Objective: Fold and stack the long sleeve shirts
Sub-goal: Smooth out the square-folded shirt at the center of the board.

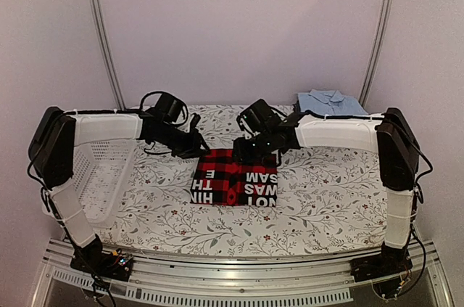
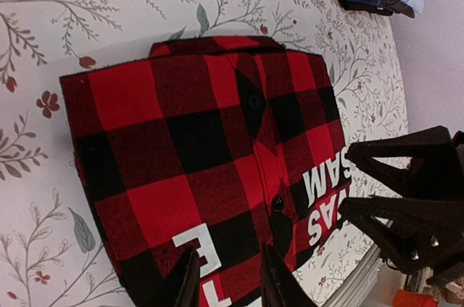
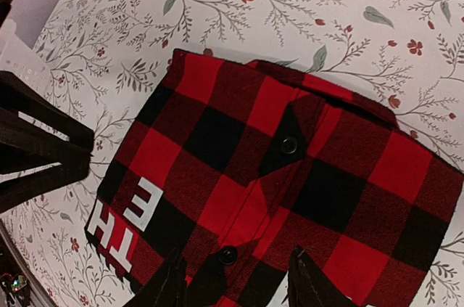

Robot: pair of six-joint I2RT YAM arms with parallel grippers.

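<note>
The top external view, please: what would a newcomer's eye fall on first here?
The folded red-and-black check shirt, white lettering on it, lies mid-table. The left gripper and right gripper hang open above its far edge. A light blue shirt lies at the far right, a white mesh basket at the left.

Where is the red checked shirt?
Top view: the red checked shirt lies folded mid-table, the white basket to its left, the light blue shirt at back right.
</note>
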